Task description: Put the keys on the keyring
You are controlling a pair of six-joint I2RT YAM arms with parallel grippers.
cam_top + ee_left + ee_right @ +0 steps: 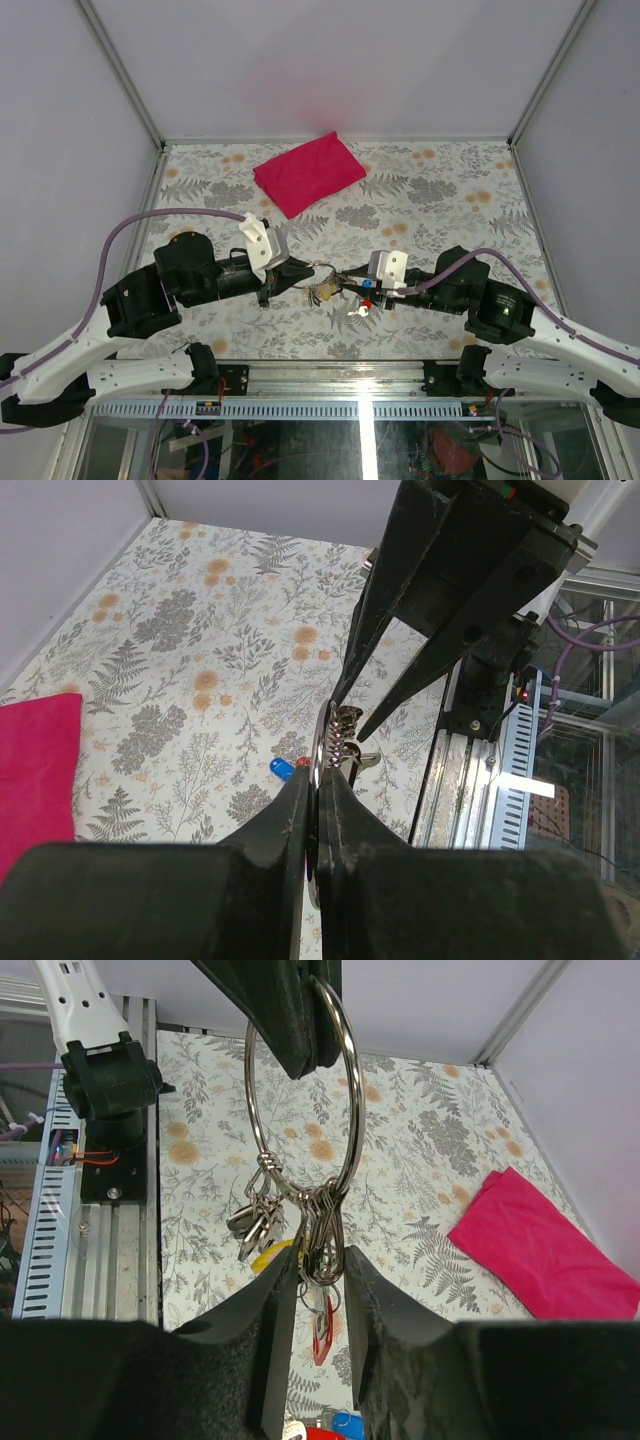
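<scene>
Starting from the left of the overhead view, the left arm is reaching in toward the middle of the table (440, 200), and the left gripper (313, 785) is clenching tight on the keyring (320, 1225). It's pinching the thin wire on the ring's 9 o'clock side, with no gap showing between the fingers. That grip is holding the ring up off the floral surface, so in the right wrist view the big silver loop is hanging edge-up with the bunch of small keys and a yellowish tag (270, 1255) dangling at its 6 o'clock.

A folded magenta cloth (308, 172) is lying at about 12 o'clock from the ring, well apart from it.

Moving right, the right gripper (320, 1258) is coming at the ring from 3 o'clock. Its fingers (275, 1330) are standing partly apart and straddling the dangling bunch. I honestly can't tell if they're actually squeezing those keys or just sitting either side of them.

As for the loose ones, the blue key (282, 769) is lying on the table just beside the ring, at roughly 4 o'clock from it overhead. The red key (322, 1325) is showing in the gap between the right fingers, below the bunch. I can't tell whether it's hanging there or resting on the table.
</scene>
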